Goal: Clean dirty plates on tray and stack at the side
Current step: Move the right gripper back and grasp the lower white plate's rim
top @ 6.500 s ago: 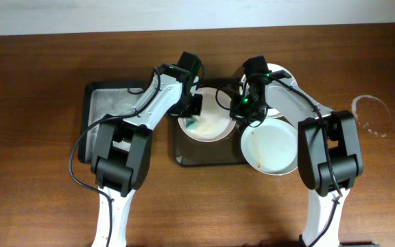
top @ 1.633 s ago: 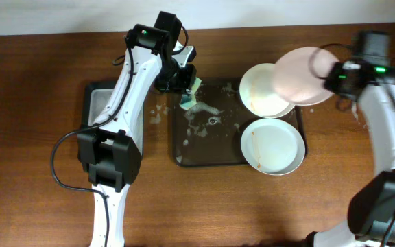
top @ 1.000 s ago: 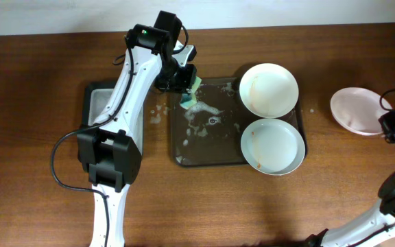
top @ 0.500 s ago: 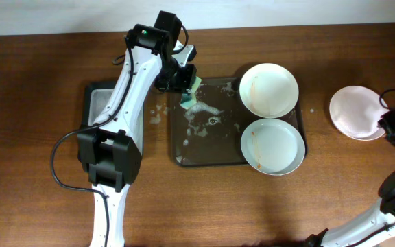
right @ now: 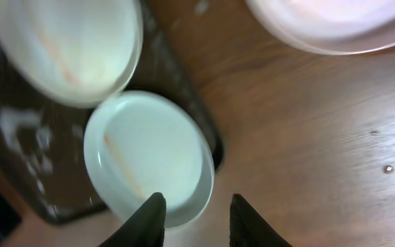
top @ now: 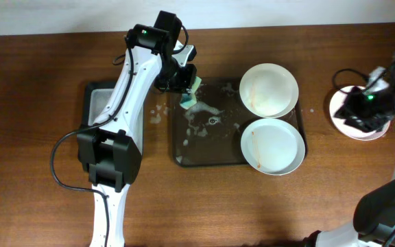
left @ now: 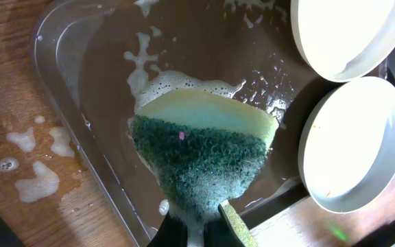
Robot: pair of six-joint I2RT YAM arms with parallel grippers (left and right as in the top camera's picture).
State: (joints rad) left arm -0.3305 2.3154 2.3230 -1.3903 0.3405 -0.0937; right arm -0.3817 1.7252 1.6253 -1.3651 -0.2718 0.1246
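Wooden table (top: pixel 46 206), right pincer (right: pixel 196 206) parted, empty, over lone plate (right: pixel 334 20) at right, left pincer (left: pixel 194 230) clamping sponge (left: pixel 197 147) above tray (top: pixel 204 154) far-left corner.

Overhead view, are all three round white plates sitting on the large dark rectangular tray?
No, two plates sit on the tray; the third lies on the wooden table.
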